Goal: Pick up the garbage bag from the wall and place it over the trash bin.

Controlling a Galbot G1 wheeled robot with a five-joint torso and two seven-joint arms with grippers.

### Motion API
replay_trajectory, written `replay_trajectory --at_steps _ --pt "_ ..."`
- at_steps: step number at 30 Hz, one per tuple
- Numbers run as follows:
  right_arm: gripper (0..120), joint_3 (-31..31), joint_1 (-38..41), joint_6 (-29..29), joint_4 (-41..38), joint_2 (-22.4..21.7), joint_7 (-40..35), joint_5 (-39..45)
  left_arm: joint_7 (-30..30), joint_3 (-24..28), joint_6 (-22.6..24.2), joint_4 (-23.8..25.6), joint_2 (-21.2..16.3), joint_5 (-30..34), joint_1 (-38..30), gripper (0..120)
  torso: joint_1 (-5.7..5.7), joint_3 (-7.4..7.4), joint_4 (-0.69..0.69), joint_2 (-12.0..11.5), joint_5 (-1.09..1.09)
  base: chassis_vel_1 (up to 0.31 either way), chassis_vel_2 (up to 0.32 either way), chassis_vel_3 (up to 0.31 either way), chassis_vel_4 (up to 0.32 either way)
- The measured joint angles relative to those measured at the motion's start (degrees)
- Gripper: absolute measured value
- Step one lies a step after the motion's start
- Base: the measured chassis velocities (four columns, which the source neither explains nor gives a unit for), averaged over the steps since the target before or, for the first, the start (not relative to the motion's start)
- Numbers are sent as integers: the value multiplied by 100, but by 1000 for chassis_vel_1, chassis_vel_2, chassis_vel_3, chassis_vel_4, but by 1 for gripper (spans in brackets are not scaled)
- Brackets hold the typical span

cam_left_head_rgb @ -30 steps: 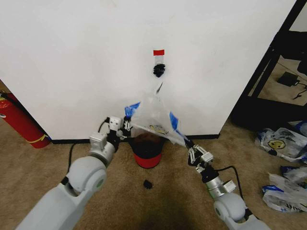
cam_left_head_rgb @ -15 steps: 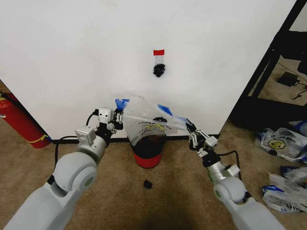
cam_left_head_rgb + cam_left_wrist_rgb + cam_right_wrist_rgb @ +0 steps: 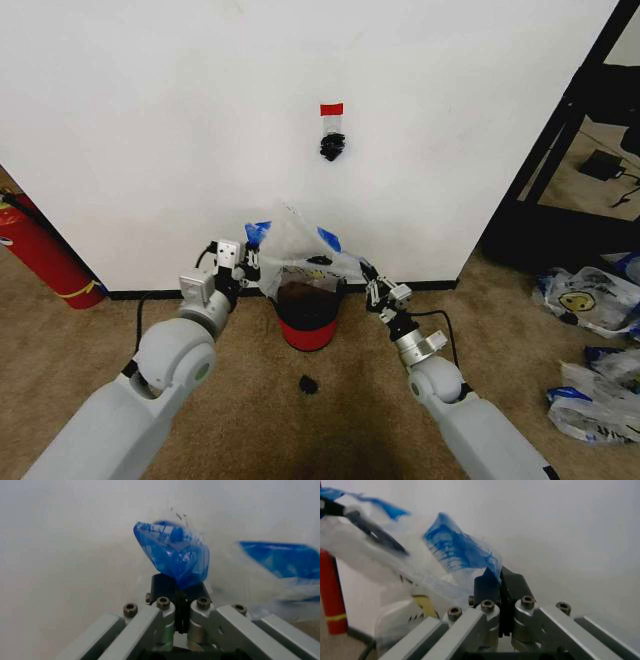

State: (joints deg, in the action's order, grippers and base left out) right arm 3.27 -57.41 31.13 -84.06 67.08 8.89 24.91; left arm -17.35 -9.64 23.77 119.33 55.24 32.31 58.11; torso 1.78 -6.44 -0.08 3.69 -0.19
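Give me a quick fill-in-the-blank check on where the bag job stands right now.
1. Both pincers are shut on the garbage bag, one on each ____.
2. The bag hangs directly above the ____, between the left pincer and the right pincer.
3. The hook on the wall is ____.

Missing: handle; trash bin; empty
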Motion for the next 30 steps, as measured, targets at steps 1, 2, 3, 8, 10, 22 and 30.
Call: replay_trajectory --at_steps 1,2,3,8,10,22,30 --pt "0 -14 -29 -34 0 -23 -18 -44 4 108 0 -58 24 -24 -17 0 0 1 0 0 0 0 0 0 0" --pt "0 -18 -66 -76 0 -53 -38 -89 4 244 -8 -133 60 -40 -51 0 0 0 -1 0 -1 0 0 0 0" --pt "0 -18 -66 -76 0 -53 -38 -89 4 244 -8 -133 60 -40 -51 0 0 0 -1 0 -1 0 0 0 0" --pt "0 -4 -180 -369 -19 -168 -335 -121 -3 682 -77 -460 240 -80 -234 0 0 0 -1 0 -1 0 0 0 0" --pt "0 -16 -225 -511 -30 -204 -517 -76 -4 800 -83 -569 293 -110 -313 0 0 0 -1 0 0 0 0 0 0" --pt "0 144 -368 -425 229 -245 -576 -902 -14 1006 -38 -903 152 -475 -396 0 0 1 0 0 -1 0 0 0 0" --pt "0 343 -370 191 838 -131 -520 -1944 -44 774 77 -836 -124 -767 -84 0 0 1 0 0 -1 0 0 0 0"
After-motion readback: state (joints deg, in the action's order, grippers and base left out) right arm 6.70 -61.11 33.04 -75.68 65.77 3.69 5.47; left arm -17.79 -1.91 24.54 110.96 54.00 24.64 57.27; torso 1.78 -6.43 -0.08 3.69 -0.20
